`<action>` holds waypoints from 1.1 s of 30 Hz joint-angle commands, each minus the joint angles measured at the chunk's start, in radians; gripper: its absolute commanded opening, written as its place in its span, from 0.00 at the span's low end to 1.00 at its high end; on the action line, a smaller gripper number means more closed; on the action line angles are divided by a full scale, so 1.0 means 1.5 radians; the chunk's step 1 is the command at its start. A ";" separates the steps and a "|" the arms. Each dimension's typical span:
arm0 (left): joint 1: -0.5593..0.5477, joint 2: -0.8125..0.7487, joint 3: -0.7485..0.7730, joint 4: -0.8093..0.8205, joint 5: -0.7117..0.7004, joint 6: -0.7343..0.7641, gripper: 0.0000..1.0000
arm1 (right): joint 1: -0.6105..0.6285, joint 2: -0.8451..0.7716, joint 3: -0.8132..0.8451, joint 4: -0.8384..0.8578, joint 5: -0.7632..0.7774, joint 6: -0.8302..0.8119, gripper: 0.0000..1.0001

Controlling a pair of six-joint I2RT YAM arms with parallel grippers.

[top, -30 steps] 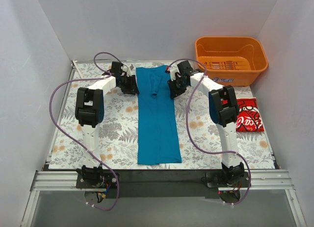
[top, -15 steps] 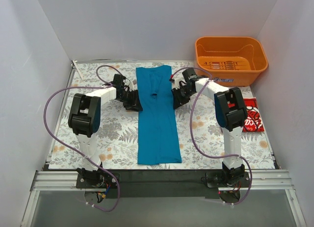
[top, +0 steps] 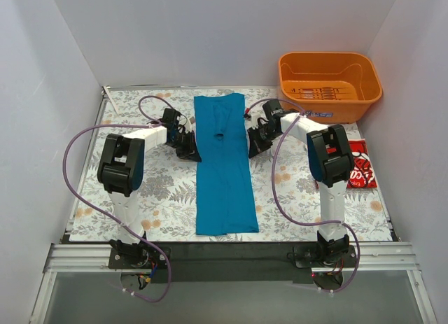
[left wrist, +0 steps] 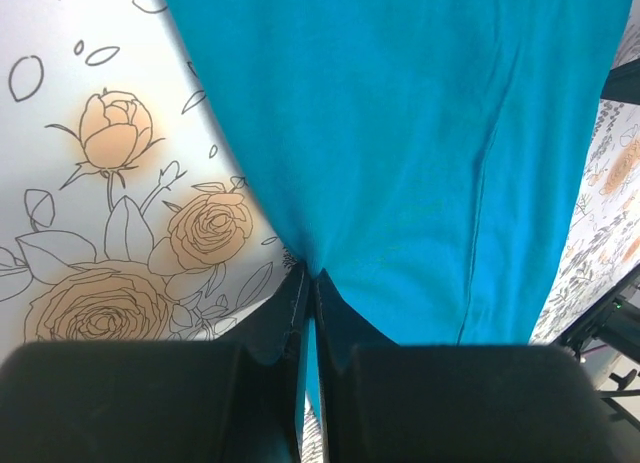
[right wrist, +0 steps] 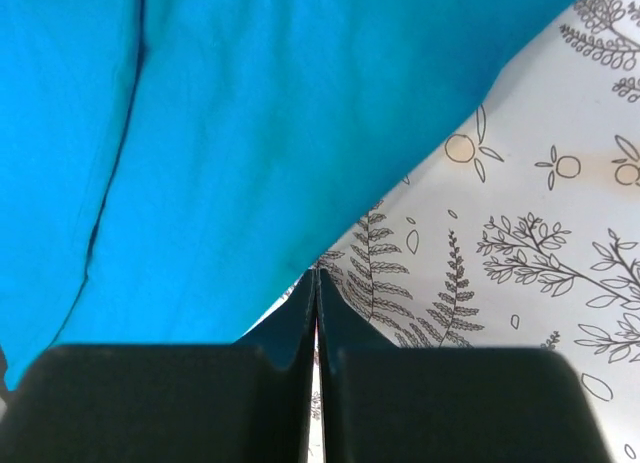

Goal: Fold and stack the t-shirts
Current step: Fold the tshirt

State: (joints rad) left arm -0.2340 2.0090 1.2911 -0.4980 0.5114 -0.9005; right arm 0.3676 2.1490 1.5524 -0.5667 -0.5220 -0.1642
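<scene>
Since the teal shirt (top: pixel 224 177) looks folded lengthwise, step: crosswise fold due.
Bench (top: pixel 161 191): teal strip down its middle.
Red shirt (top: pixel 358 168): folded, right edge.
Left pincer (left wrist: pixel 311 273): clamped on strip's edge.
Right pincer (right wrist: pixel 317 273): together at opposite edge; catch unclear.
Next: lift evenly, fold, stack.

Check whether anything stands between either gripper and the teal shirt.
Nothing visible does. The left gripper and the right gripper each sit with closed tips right at an edge of the teal shirt.
</scene>
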 commanded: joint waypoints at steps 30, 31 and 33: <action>0.009 -0.032 -0.068 -0.016 -0.042 0.034 0.01 | 0.023 -0.028 -0.082 -0.015 0.081 0.025 0.01; 0.009 -0.031 -0.066 -0.018 -0.034 0.036 0.04 | 0.025 -0.026 -0.077 -0.017 0.063 0.020 0.04; 0.009 -0.040 -0.061 -0.014 -0.031 0.038 0.07 | 0.030 -0.035 -0.061 -0.019 0.041 0.011 0.14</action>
State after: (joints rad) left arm -0.2253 1.9652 1.2232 -0.4744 0.5228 -0.8848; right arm 0.4107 2.0914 1.4681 -0.5442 -0.4904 -0.0937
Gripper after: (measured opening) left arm 0.062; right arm 0.115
